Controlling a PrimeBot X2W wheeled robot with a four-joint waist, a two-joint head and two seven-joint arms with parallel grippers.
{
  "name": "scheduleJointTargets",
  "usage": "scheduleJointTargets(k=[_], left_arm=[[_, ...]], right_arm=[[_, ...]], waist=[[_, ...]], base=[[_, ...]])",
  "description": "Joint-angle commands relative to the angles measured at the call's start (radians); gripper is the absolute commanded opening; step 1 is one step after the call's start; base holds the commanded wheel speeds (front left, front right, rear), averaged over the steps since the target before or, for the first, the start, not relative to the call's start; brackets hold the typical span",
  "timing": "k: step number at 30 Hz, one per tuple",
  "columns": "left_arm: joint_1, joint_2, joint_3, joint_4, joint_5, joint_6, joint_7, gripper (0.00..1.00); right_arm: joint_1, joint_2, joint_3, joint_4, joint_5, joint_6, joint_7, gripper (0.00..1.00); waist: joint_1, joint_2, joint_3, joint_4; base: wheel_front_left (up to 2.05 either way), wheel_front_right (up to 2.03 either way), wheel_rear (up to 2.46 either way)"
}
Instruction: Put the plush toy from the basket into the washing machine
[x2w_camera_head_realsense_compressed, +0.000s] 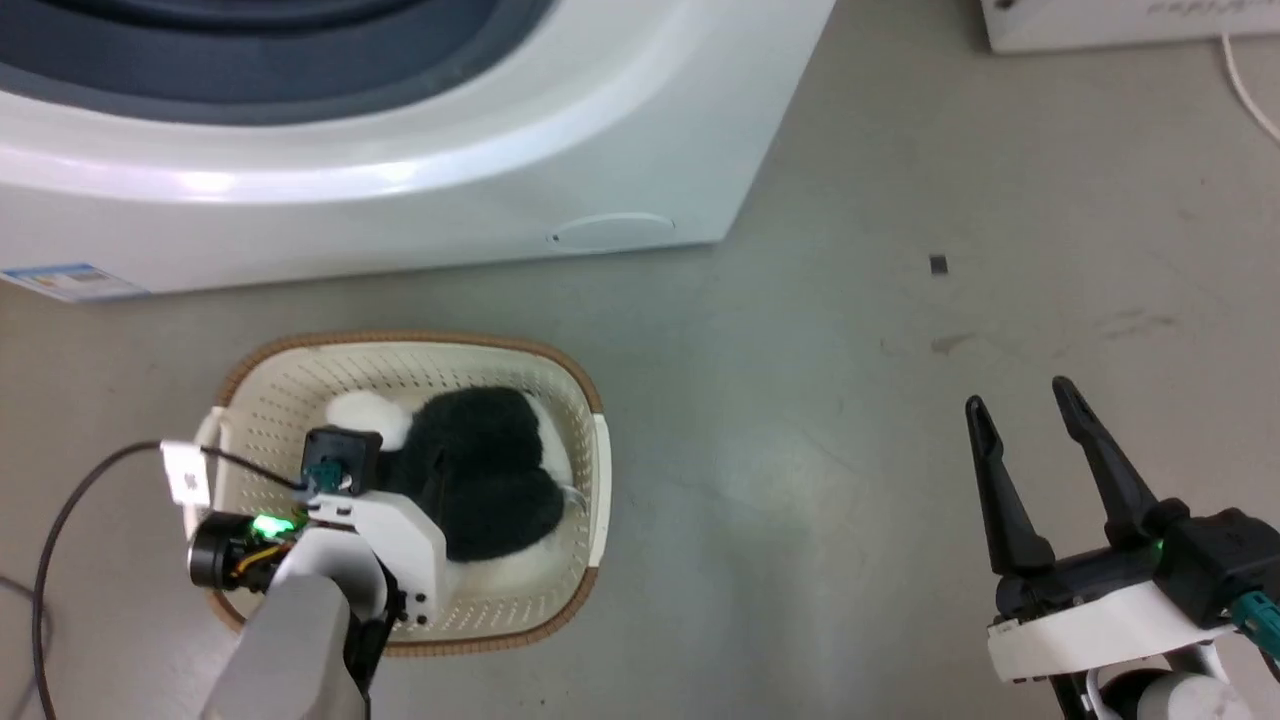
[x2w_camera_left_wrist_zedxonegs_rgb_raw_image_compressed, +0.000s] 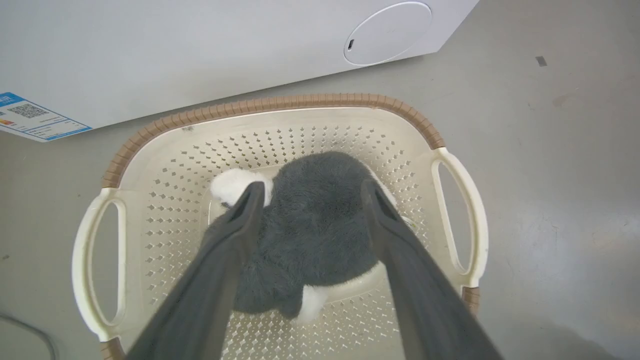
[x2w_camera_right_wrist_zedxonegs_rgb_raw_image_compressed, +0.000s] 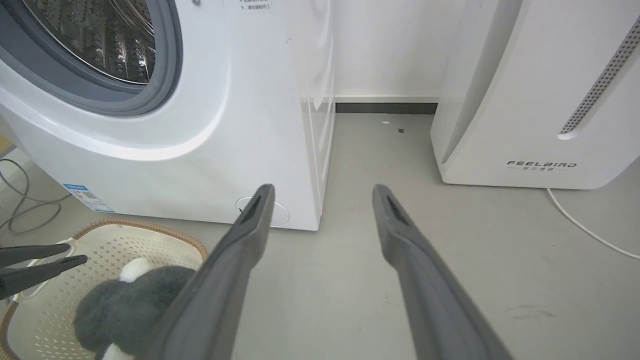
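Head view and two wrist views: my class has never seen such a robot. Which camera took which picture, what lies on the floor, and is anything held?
A robot with two arms, each ending in a two-fingered gripper. The head view looks down from its head; each wrist view looks along one gripper's fingers. On the floor a basket holds a plush toy, before a washing machine. The left gripper hangs open over the toy; the right gripper is open over the floor. Nothing is held.

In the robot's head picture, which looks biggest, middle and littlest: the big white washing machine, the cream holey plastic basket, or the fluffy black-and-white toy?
1. White washing machine: largest, even cut off at the edges.
2. Cream basket.
3. Fluffy black-and-white toy: smallest, it fits inside the basket.
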Motion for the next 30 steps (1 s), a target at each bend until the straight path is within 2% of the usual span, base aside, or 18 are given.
scheduleJointTargets(k=[1,16,30], left_arm=[[-0.029,0.01,-0.008,0.028,0.0,-0.006,0.004,1.0],[-0.216,0.101,-0.09,0.216,-0.003,-0.025,0.085,1.0],[-0.383,0.171,-0.243,0.345,-0.075,-0.042,0.131,1.0]], right_arm=[[-0.02,0.0,0.002,-0.009,0.009,-0.001,-0.008,1.0],[-0.06,0.0,0.026,-0.042,0.066,-0.001,-0.04,1.0],[-0.096,0.0,0.058,-0.066,0.118,-0.001,-0.071,1.0]], waist=[[-0.0001,0.0,0.029,-0.012],[-0.0001,0.0,0.209,-0.074],[-0.0001,0.0,0.379,-0.124]], base=[[0.0,0.0,0.0],[0.0,0.0,0.0],[0.0,0.0,0.0]])
